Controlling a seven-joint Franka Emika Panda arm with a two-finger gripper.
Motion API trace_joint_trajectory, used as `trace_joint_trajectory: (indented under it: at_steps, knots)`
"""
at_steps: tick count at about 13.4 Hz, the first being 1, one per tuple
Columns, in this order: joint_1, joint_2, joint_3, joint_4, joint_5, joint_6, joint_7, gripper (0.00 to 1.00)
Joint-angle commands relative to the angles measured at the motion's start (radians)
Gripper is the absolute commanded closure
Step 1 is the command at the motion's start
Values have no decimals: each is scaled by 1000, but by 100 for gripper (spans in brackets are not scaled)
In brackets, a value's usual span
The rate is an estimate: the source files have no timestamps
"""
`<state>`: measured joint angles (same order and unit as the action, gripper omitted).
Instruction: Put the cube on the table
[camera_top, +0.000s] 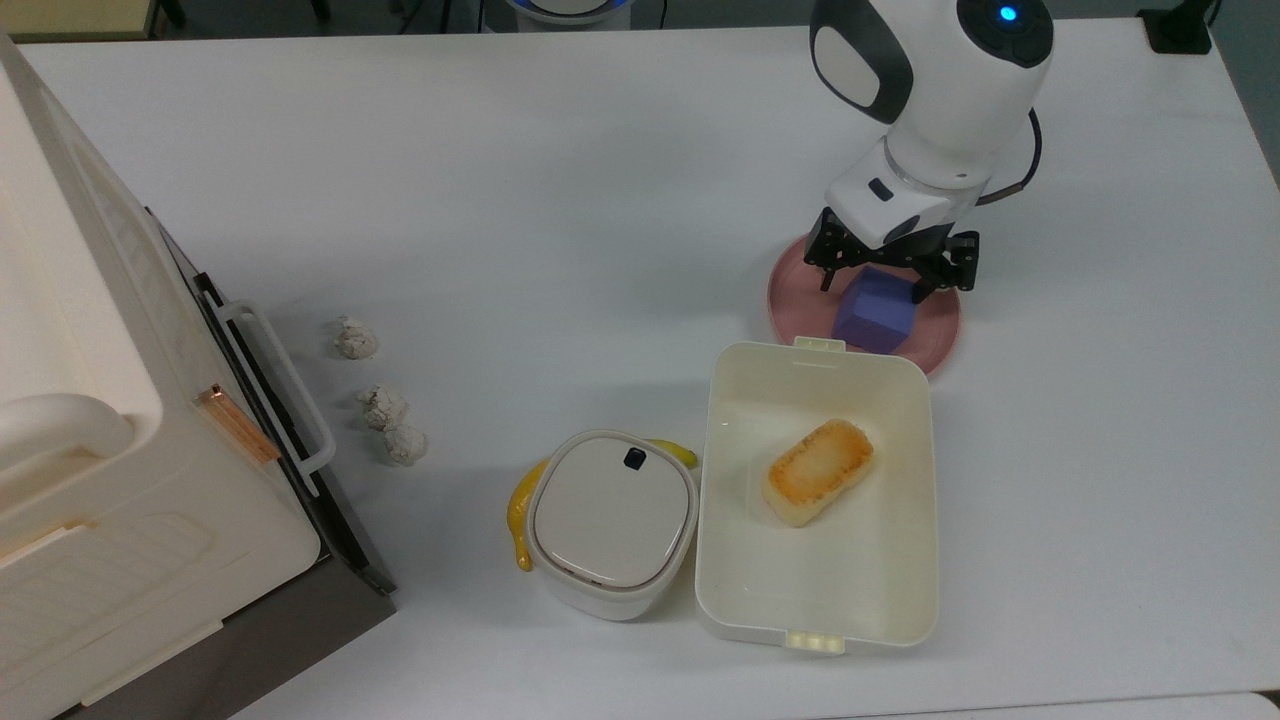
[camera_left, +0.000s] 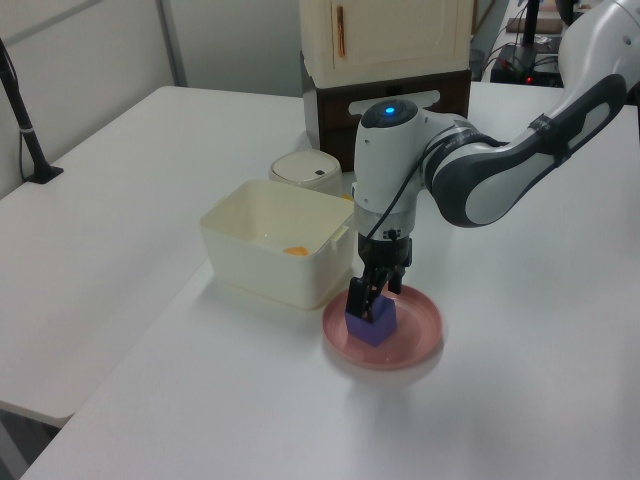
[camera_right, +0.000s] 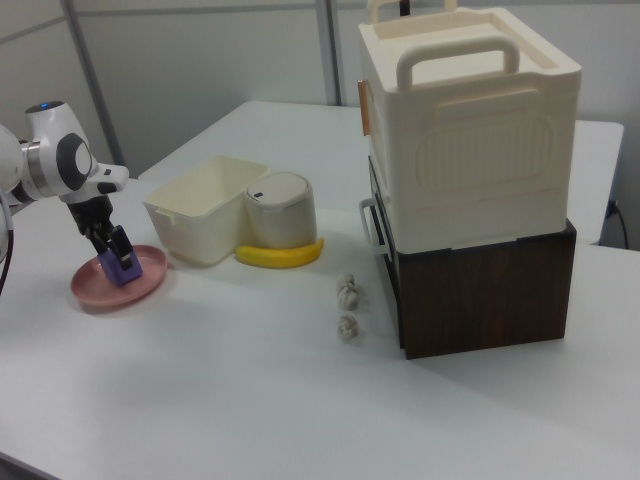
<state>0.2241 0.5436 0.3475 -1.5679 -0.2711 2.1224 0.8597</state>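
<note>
Reaching for cube (camera_top: 874, 320): claw (camera_top: 882, 282) over plate (camera_top: 935, 325)

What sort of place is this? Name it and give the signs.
Probably a robotics lab workbench made up as a toy kitchen. A robot arm works over a bare white table that holds pretend items: a banana, a toasted bread piece in a cream tray, and a cube on a pink plate.

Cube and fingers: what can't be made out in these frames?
- Cube: far edge hidden by the gripper in the top view; it is still on the plate.
- Bread: mostly hidden by the tray wall in the left view.
- Banana: mostly covered by the lidded pot in the top view.
</note>
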Motion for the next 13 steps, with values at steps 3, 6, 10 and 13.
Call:
trace_joint_trajectory:
  at_steps: [3, 6, 10, 13]
  knots:
    - [5, -4, -13, 20, -7, 21, 45, 0]
    - [0, -4, -13, 19, -10, 42, 48, 0]
    - [8, 32, -13, 11, -22, 65, 47, 0]
    - [11, 48, -12, 8, -37, 65, 45, 5]
